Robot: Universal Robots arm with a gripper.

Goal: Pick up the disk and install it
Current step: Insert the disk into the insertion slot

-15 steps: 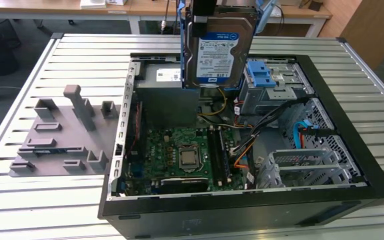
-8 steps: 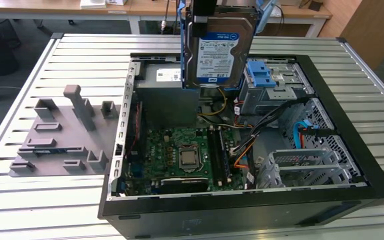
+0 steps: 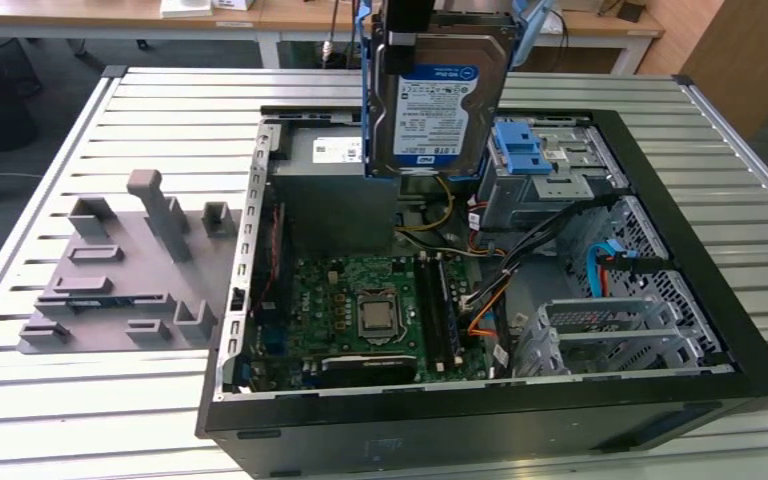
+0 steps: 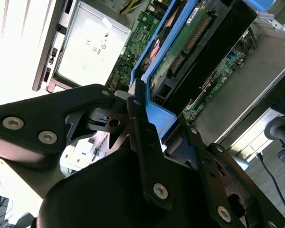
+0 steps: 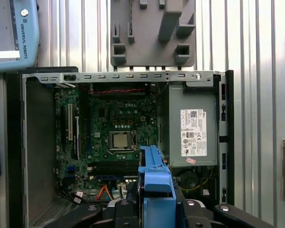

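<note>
Up in the air, the pincer (image 4: pixel 159 118) squeezes the disk (image 3: pixel 435 100) by its blue frame, with a dark finger on each side. In the exterior view the disk hangs upright. Its white-and-blue label is turned to the camera. It is above the open computer case (image 3: pixel 704 300) and not inside it. The case lies on its side on the desk (image 3: pixel 91 420), which is made of metal slats.

Under the disk in the exterior view sits the big grey power box (image 3: pixel 324 185) with a white sticker. Just to the exterior view's right of the disk is the silver cage (image 3: pixel 558 175) with a blue latch (image 3: pixel 518 150) on top. Nearer the camera, the green board (image 3: pixel 357 300) lies flat in the bottom of the case. Coloured wires (image 3: pixel 484 320) run beside it.

The first wrist view looks straight down into the case. The blue frame sticks out between the pincer's fingers, in front of the green board and next to the power box.

On the desk, just to the exterior view's left of the case, lies a grey plastic block (image 3: pixel 117 280) with slots and pegs.
</note>
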